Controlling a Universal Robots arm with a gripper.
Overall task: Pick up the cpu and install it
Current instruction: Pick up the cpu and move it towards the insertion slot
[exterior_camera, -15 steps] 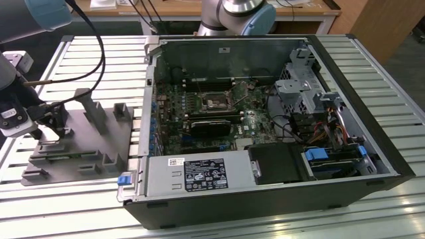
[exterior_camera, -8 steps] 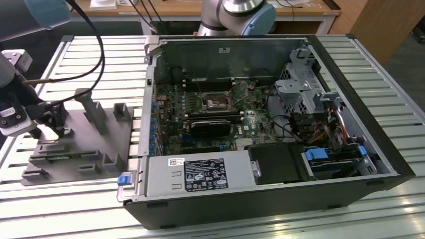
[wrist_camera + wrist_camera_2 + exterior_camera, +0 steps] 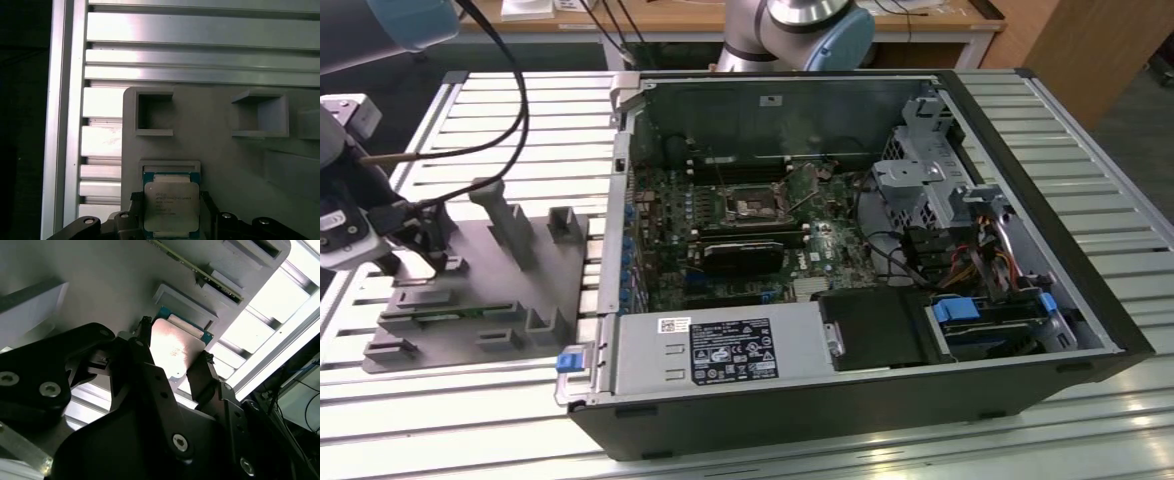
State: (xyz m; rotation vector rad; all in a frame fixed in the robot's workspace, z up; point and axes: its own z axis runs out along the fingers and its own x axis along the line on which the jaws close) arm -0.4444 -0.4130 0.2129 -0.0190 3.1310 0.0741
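We find the cpu (image 3: pixel 171 207) lying flat in a shallow pocket of the grey plate (image 3: pixel 480 335), silver face up. That leaves two opposite edges free for a pinch from above. In the exterior view the plate sits at nine o'clock from the open computer (image 3: pixel 854 250), whose socket (image 3: pixel 754 208) lies near the board's middle. The gripper (image 3: pixel 427 255) points straight down at the plate's nine o'clock edge, with the wrist low over it. In both wrist views its fingers (image 3: pixel 200 377) are drawn in to the cpu's width and appear to press those edges. We judge that the cpu is gripped but not yet lifted from its pocket.
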